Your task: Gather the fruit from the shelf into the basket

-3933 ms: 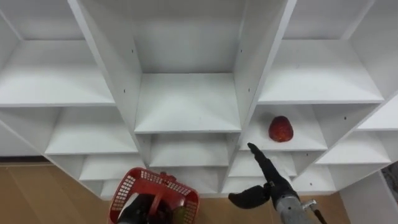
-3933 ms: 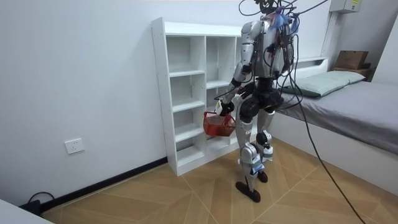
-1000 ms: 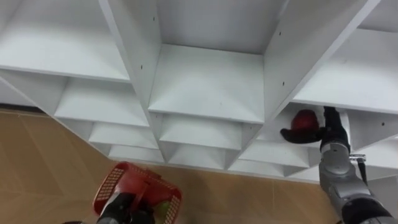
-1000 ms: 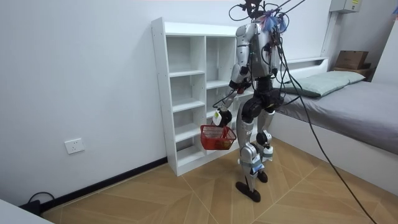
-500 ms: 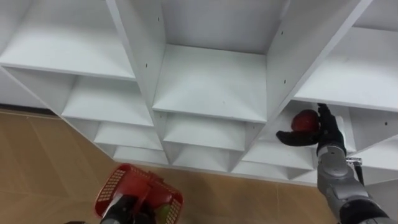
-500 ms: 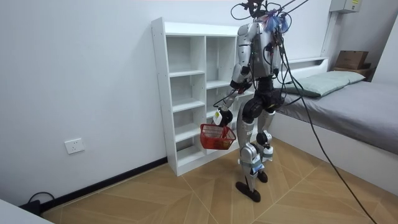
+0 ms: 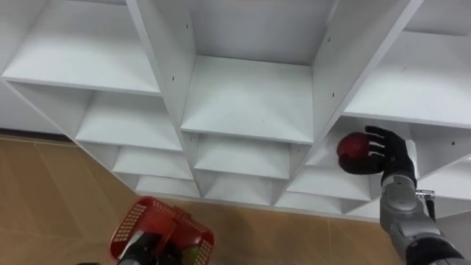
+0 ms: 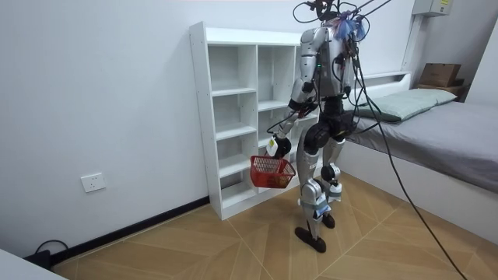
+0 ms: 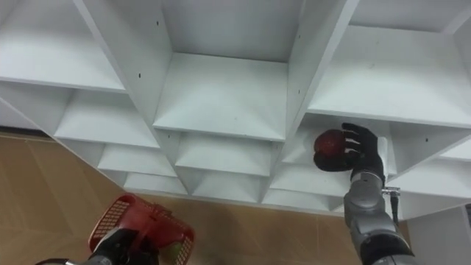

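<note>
1. The robot stands at the white closet point(image 7: 243, 96).
2. The red basket point(image 7: 132, 221) hangs low, with the left hand point(image 7: 147, 249) curled round its handle.
3. The right hand point(image 7: 394, 154) starts to close its fingers on the red fruit point(image 7: 352, 147) inside a right shelf.

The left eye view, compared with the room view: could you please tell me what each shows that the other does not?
Left eye view: a red fruit at a compartment of the white shelf, with the right hand starting to close on it. Room view: the robot standing at the shelf, a bed on the room view's right and a wall socket on its left. Both: the shelf, and the red basket hanging from the left hand.
</note>
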